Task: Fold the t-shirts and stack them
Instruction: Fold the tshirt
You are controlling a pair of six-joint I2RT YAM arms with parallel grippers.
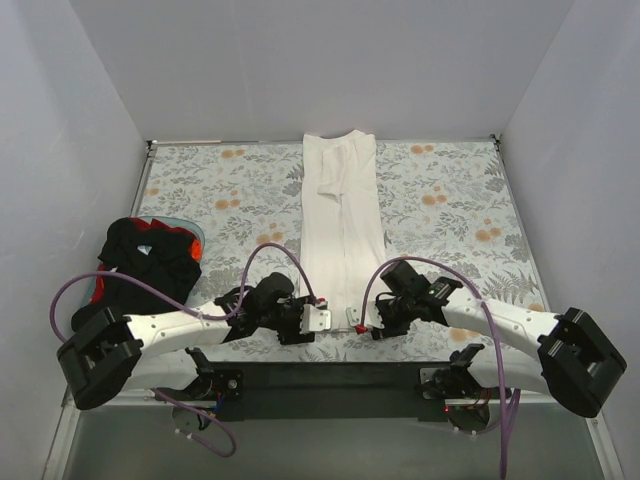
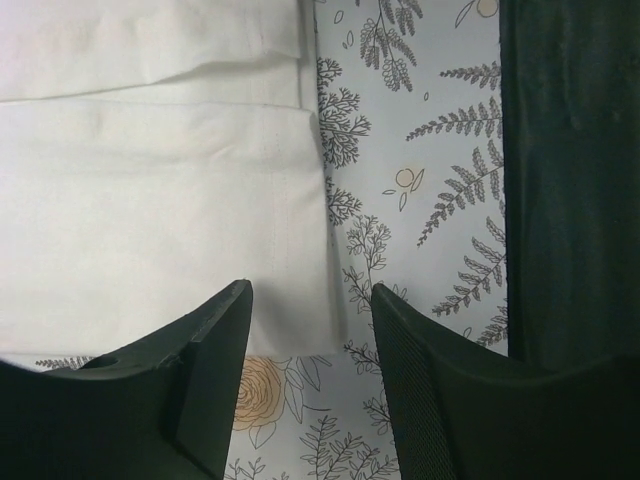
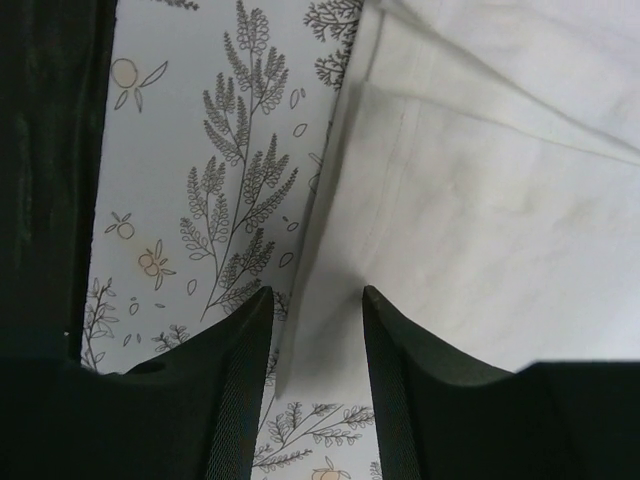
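The long, folded off-white cloth t-shirt (image 1: 343, 220) is lying lengthwise on the floral-clothed table (image 1: 440, 200), the left gripper (image 2: 310, 320) and right gripper (image 3: 318, 310) are straddling its near hem corners, jaws part-spread, and black and red shirts (image 1: 150, 255) are lying heaped in a teal basket at left.
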